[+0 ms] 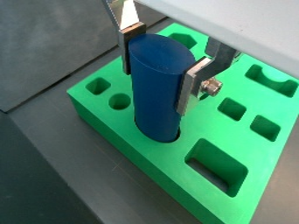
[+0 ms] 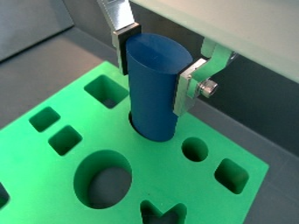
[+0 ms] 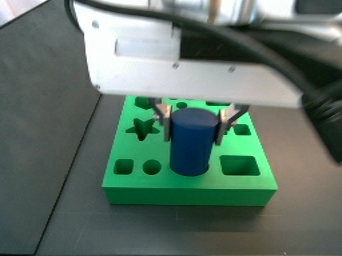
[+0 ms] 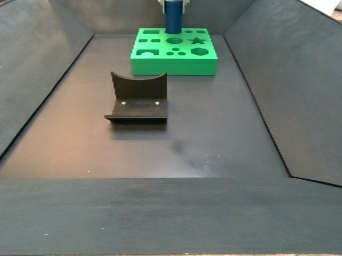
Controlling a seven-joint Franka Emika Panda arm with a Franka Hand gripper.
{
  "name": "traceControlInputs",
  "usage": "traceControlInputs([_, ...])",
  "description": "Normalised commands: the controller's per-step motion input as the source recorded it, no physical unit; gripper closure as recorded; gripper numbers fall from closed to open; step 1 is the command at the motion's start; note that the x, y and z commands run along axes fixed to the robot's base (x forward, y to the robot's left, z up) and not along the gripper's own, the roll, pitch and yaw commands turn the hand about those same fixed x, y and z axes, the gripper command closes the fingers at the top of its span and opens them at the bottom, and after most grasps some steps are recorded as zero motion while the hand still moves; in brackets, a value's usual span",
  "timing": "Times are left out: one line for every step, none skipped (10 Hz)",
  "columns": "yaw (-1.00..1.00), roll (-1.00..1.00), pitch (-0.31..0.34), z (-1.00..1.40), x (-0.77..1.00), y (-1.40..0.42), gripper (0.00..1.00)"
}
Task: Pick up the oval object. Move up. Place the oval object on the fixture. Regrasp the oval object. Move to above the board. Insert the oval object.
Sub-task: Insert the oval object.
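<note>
Up close, my gripper (image 1: 163,61) pinches the blue peg (image 1: 160,92) standing in the green board (image 1: 105,109), while only a side view shows the fixture (image 4: 136,98) on the dark floor (image 4: 201,150).

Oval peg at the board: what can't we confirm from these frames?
- Insertion depth: the oval object's lower end is hidden inside the board's hole in both wrist views.
- Gripper: the fingers flank the peg's top; actual pad contact is clear.
- In a side view the gripper is cut off by the frame edge.
- The fixture stands bare.
</note>
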Motion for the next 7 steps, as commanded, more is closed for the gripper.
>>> traceControlInputs([0.01, 0.03, -0.111, -0.57, -0.12, 0.00, 1.00])
traceControlInputs([0.03, 0.02, -0.101, -0.58, -0.03, 0.00, 1.00])
traceControlInputs([0.03, 0.04, -0.099, -0.62, 0.00, 0.00, 1.00])
traceControlInputs([0.03, 0.10, -0.074, -0.66, 0.00, 0.00, 1.00])
traceControlInputs([0.00, 0.01, -0.019, -0.33, 0.00, -0.02, 1.00])
traceControlInputs([0.00, -0.06, -0.044, 0.00, -0.01, 0.05, 1.00])
traceControlInputs([0.00, -0.01, -0.013, 0.00, 0.00, 0.00, 1.00])
